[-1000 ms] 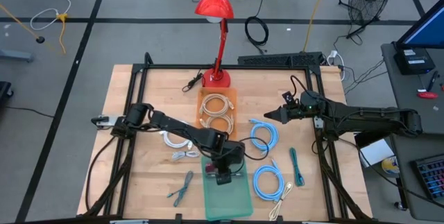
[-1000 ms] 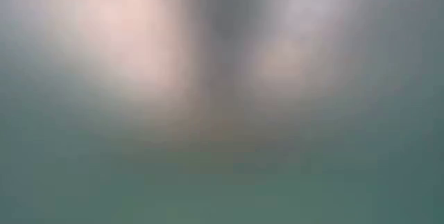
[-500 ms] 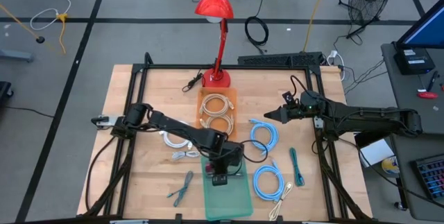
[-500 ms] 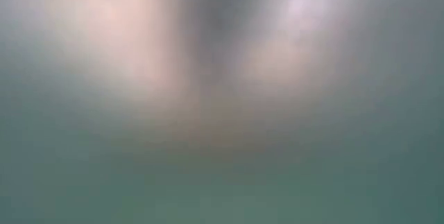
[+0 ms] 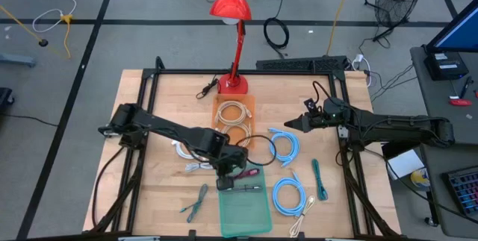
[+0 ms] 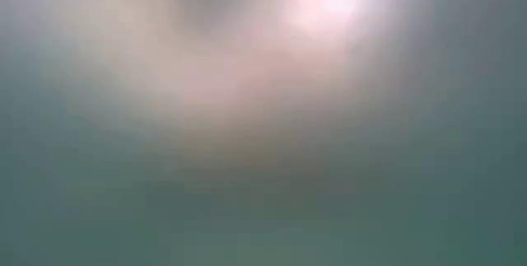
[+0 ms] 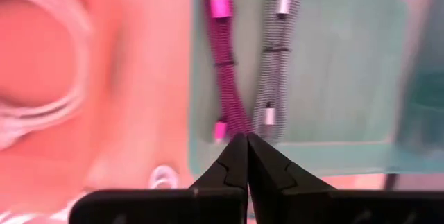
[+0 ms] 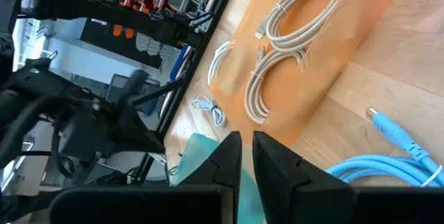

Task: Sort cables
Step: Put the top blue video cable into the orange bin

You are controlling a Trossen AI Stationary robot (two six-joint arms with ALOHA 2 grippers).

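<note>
Left gripper (image 7: 246, 141): fingers fully closed, empty, above green mat (image 7: 340, 78) edge, near magenta cable (image 7: 225, 64) and grey cable (image 7: 274, 57). Right gripper (image 5: 293, 124): fingers almost closed, empty.

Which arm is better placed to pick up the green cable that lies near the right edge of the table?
Right. The right end effector hovers on the same side as the green cable, with only bare table between them. The left end effector is shut at the green tray, and two blue coils lie between it and that cable.
</note>
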